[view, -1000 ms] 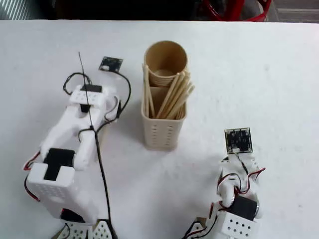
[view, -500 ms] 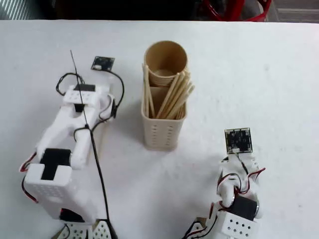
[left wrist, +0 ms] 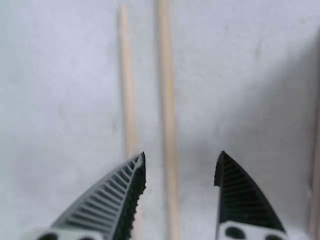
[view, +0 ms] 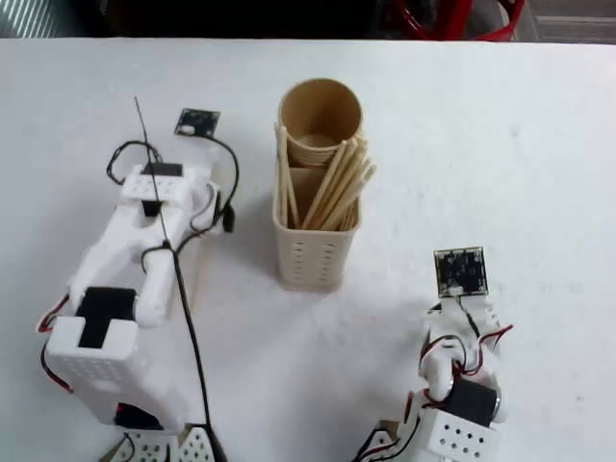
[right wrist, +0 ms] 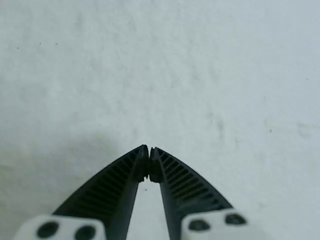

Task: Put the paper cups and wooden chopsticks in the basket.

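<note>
beside the basket (view: 313,255), left fingers (left wrist: 120,195) wide over two chopsticks (left wrist: 166,100), right fingers (right wrist: 125,190) pressed together over table (right wrist: 200,75)

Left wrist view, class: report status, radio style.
Left gripper open over loose chopstick, second chopstick alongside. Right gripper shut, empty. Basket holds cups, more chopsticks. Nothing blocking.

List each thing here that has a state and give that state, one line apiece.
Left gripper: open, fingertips either side of one loose chopstick.
Right gripper: shut, holding nothing.
Loose chopsticks: two, lying flat side by side on the table, not yet in the basket.
Basket: upright, partly filled.
Paper cups: stacked, mouths up, in the basket's far end.
Chopsticks in the basket: standing, leaning.
</note>
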`<state>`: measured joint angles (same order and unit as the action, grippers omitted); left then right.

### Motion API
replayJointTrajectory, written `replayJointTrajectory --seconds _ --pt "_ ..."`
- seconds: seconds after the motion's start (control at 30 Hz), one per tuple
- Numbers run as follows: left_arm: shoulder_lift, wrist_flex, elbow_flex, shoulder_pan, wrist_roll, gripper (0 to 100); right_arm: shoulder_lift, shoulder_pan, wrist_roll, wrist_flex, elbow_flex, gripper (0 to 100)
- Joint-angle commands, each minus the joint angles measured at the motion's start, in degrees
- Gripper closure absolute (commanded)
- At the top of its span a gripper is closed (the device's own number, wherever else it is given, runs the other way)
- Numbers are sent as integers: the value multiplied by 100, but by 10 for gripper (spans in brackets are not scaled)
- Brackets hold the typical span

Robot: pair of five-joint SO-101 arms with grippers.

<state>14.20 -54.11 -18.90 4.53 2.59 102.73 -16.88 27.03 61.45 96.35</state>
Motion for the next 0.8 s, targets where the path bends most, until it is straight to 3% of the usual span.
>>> replayJointTrajectory --seconds 0.0,0.77 --pt "-391 141 299 189 -9 762 22 -48 18 31 53 981" --pt "303 176 519 295 53 818 22 -259 18 31 53 981"
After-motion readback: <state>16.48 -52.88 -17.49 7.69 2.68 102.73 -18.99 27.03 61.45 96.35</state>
